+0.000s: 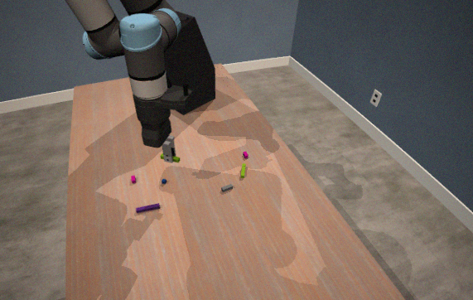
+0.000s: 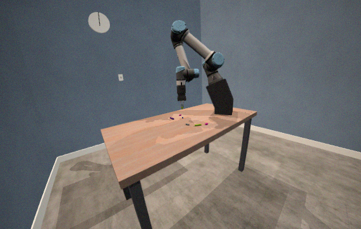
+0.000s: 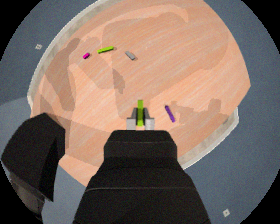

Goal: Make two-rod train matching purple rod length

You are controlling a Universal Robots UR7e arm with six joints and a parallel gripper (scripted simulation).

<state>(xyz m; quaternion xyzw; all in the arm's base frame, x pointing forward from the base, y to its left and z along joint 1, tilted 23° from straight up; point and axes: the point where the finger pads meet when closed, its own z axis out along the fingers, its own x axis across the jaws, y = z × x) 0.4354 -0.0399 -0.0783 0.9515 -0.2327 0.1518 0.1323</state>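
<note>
bare room, lab-like test cell | blue walls (image 2: 293,63), white baseboard (image 1: 384,141), grey carpet floor (image 2: 262,196) | wall clock (image 2: 98,22), wall sockets (image 1: 375,98) | one wooden counter (image 2: 141,152) on dark legs, robot arm (image 2: 195,44) mounted on it

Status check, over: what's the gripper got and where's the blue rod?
Gripper shut on a lime rod, held above the table. Blue rod lies just ahead, purple rod beyond. Nothing between.
</note>
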